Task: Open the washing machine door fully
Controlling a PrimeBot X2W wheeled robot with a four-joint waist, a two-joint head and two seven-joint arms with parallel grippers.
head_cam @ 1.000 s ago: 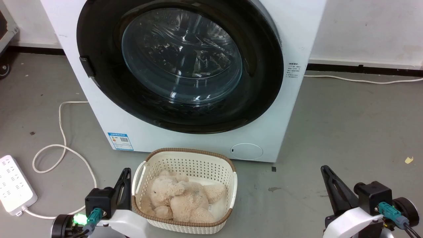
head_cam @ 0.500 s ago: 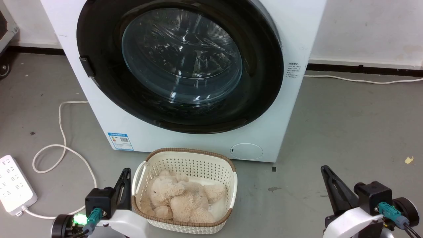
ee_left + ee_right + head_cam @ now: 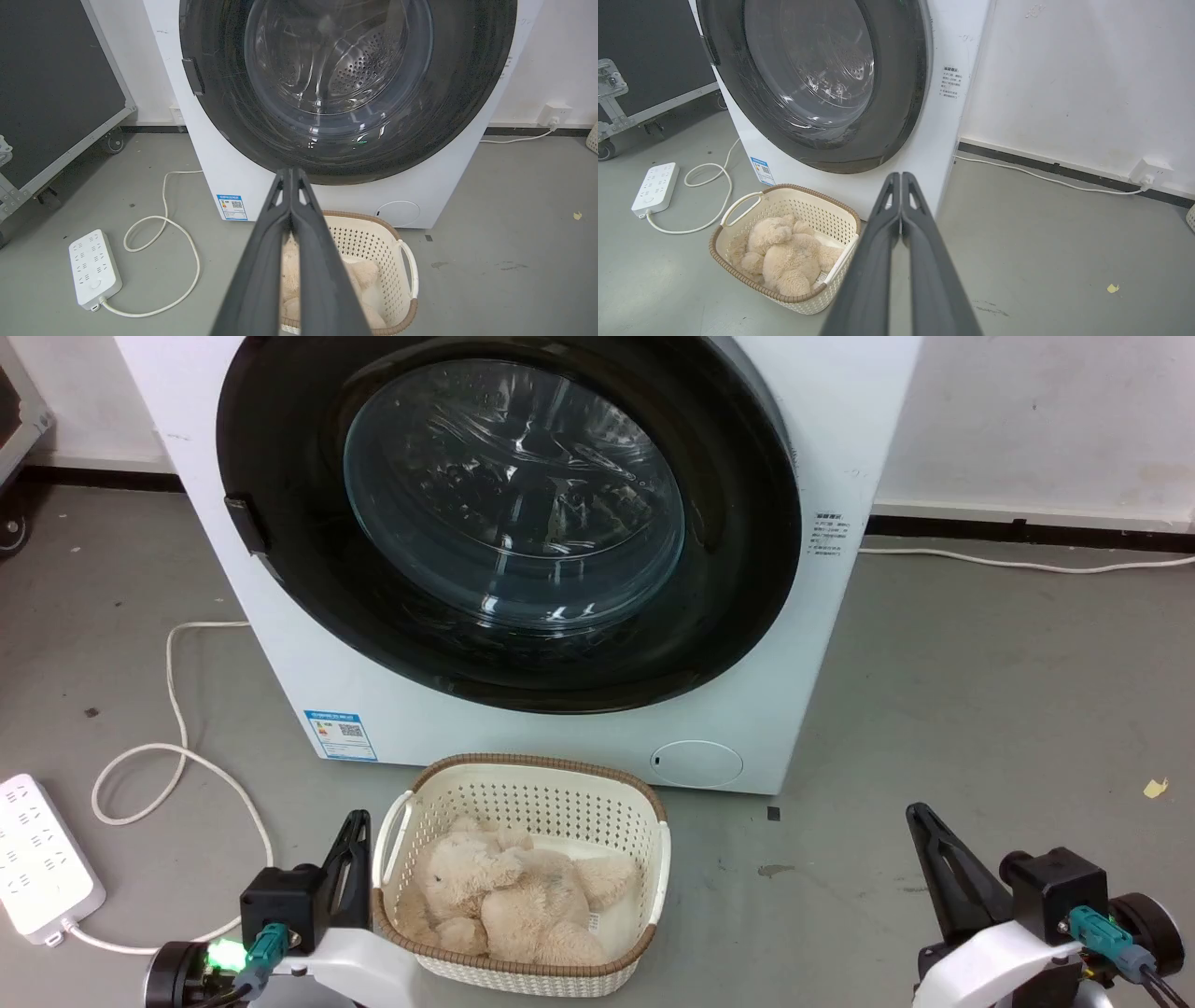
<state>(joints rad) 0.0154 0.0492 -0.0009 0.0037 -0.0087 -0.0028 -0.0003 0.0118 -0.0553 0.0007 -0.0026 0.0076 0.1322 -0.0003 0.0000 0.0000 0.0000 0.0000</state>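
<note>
The large round glossy black washing machine door (image 3: 738,523) sits shut, flush against the white front-loading washing machine (image 3: 523,737), which stands at the far edge of the grey floor (image 3: 980,709), by the wall. The likely trouble is that the cream perforated plastic basket (image 3: 537,761) holding a beige plush toy (image 3: 513,896) lies just before the machine, so a low reach may knock it. Pinched fingers could also slip off the small dark tab (image 3: 245,523) at the door's left rim. The left end effector (image 3: 290,172) and right end effector (image 3: 900,176) hover low, well apart from the door. Each has its fingers pressed together and holds nothing.
</note>
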